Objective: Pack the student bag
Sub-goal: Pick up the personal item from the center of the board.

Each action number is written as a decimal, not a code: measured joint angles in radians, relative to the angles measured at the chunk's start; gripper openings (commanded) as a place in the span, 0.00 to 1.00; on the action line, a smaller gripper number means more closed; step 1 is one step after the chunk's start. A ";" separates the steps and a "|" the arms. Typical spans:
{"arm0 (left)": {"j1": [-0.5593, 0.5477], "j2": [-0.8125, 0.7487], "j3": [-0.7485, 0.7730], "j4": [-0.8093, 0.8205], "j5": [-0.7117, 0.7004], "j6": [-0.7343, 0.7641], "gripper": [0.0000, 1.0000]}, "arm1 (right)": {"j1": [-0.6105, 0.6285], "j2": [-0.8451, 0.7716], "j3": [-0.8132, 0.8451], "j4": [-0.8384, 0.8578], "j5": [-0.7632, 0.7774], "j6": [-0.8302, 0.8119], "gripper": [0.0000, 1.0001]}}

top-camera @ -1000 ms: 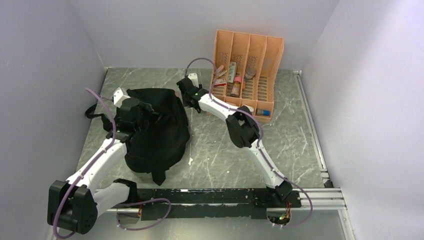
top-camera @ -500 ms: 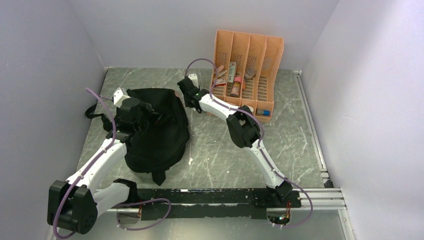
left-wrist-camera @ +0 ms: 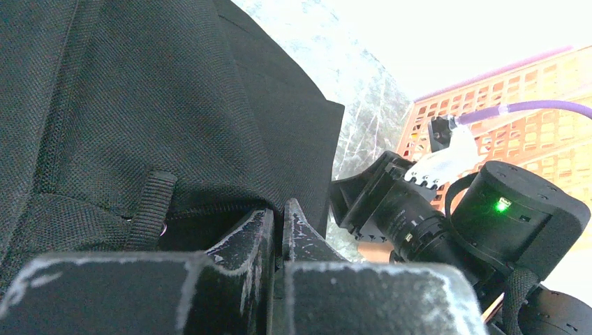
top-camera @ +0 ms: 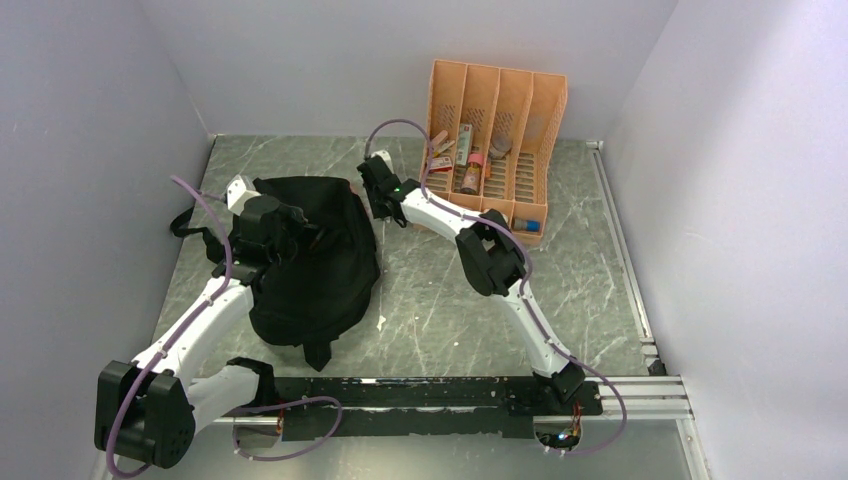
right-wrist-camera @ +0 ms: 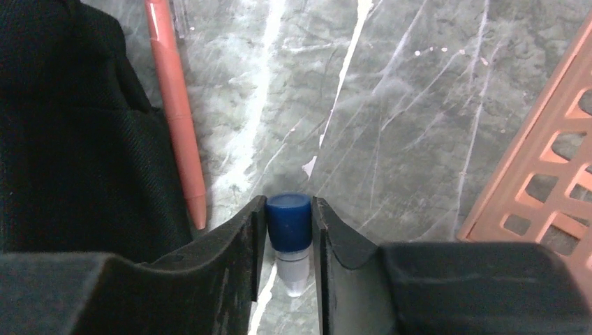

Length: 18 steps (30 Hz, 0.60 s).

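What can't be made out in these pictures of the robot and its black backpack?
- Inside of the large soft black fabric backpack: top view, its own fabric and the left arm cover it.
- The small blue-capped clear tube: right wrist view, the right gripper hides its lower body.
- The items in the orange slotted plastic organizer: top view, too small.

Pale lilac walls (top-camera: 300, 60) enclose a grey-green marbled tabletop (top-camera: 580, 290) edged by a metal rail (top-camera: 626, 262), evenly lit
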<state>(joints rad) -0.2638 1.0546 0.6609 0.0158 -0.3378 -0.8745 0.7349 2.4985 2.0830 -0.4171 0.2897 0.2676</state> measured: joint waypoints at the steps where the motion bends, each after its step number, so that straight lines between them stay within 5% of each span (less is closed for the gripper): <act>1: 0.000 0.000 0.000 0.000 0.000 0.000 0.05 | 0.000 -0.001 -0.001 -0.002 -0.006 -0.002 0.21; 8: 0.000 0.000 0.000 0.000 0.000 0.000 0.05 | 0.000 -0.026 -0.025 -0.024 -0.025 -0.013 0.08; 18: 0.000 0.018 0.019 -0.014 0.002 -0.001 0.05 | 0.001 -0.400 -0.521 0.201 -0.075 -0.057 0.00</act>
<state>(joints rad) -0.2638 1.0725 0.6800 0.0021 -0.3363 -0.8757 0.7361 2.0983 1.5623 -0.2161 0.2146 0.2104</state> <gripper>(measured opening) 0.073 0.263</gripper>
